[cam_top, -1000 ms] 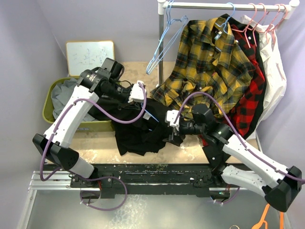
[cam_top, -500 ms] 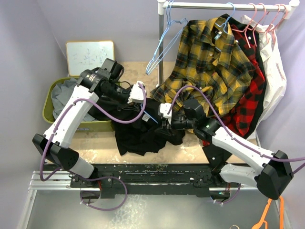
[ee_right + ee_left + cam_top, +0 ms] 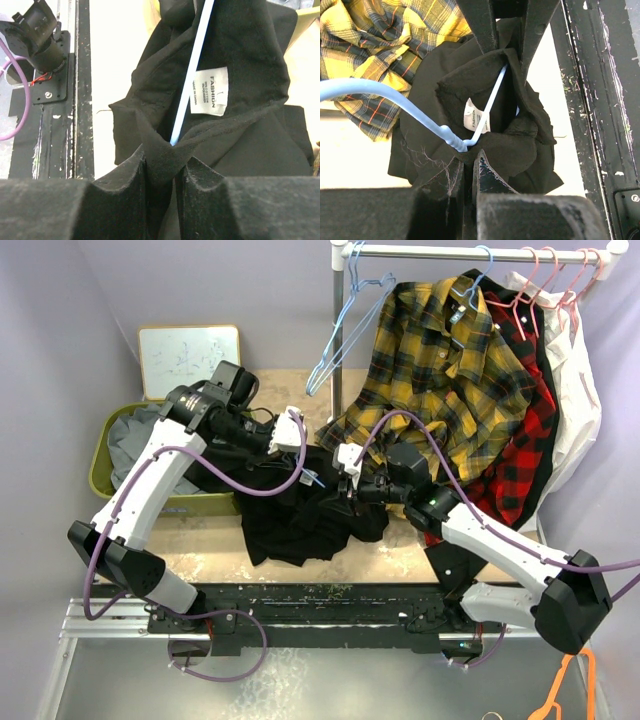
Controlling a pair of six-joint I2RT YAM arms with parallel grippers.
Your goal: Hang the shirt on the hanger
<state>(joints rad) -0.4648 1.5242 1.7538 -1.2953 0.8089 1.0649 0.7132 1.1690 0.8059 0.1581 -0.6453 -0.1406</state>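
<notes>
half done at best: holds the shirt [image 3: 285,530] bunched on the table [image 3: 205,545] with left gripper [image 3: 468,159] and right gripper [image 3: 161,170] both clenched on folds by the collar, shows the hanger [image 3: 192,70] slipped inside the neck beside the label [image 3: 210,92], leaves both shoulders to seat on its arms.

Soft, even overhead light leaves only faint shadows on the desk [image 3: 200,535]. Both wrist views blur darkly at their near edge, and the black shirt [image 3: 512,145] swallows detail.
</notes>
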